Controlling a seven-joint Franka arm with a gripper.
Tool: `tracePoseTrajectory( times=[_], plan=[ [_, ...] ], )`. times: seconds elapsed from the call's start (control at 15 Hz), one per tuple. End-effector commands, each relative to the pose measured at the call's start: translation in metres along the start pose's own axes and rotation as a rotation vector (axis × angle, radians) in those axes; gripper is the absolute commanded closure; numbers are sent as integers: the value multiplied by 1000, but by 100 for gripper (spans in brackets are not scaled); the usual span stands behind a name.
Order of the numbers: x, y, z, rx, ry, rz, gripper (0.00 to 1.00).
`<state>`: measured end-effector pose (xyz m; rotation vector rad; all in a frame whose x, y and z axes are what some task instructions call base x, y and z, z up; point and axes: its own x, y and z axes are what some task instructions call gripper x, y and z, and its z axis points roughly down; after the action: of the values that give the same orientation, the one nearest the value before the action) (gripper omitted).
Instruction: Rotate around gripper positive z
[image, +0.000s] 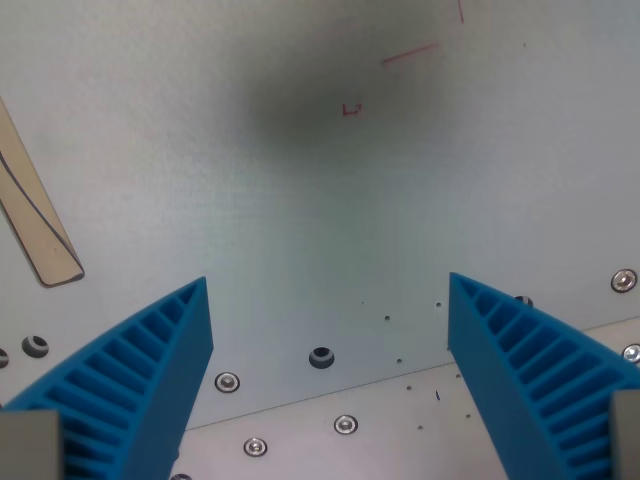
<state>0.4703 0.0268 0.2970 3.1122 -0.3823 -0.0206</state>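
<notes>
A pale table (300, 230) is seen filling the wrist view, crossed by a seam and dotted with screws and holes. The pincer (329, 315) is held spread above it, nothing between its blue ribbed fingers (140, 370). A beige strip (35, 215) is seen at the wrist view's left, and faint red marks (410, 52) near the top

Pale tabletop (300, 230) with red pen marks (410, 52), tan strip (35, 215) at the wrist view's left, screws (345, 424) along a seam
</notes>
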Motion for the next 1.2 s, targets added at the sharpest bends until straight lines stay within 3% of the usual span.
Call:
tracePoseTrajectory(
  times=[0.07,1.2],
  plan=[
    [0,0,-2,1,3,12,0],
    [0,0,-2,1,3,210,0]
  ],
)
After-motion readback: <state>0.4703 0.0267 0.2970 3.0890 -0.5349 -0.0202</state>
